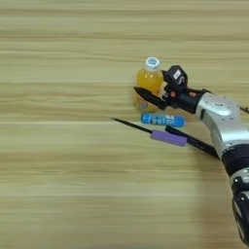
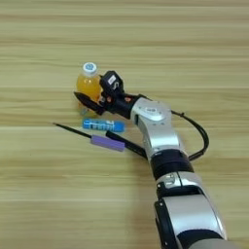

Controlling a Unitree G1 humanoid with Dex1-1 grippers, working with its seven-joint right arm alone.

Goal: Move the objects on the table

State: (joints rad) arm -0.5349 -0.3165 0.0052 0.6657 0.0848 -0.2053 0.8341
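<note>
The small orange juice bottle (image 1: 149,77) with a white cap stands upright on the tan wood-grain table (image 1: 58,170). My right gripper (image 1: 151,82) is closed around it. One black finger (image 1: 148,97) crosses in front of the bottle's lower part and the other (image 1: 175,77) sits by its right shoulder. Just in front of the bottle lies the short blue tube (image 1: 163,119). Nearer still, the purple handle of a thin black screwdriver lies against a separate black pen (image 1: 130,125), which runs diagonally and passes under my silver forearm (image 2: 155,126).
My arm comes in from the bottom right, and a black cable (image 2: 203,138) loops out beside it on the right. Bare tabletop stretches to the left, the far side and the near left.
</note>
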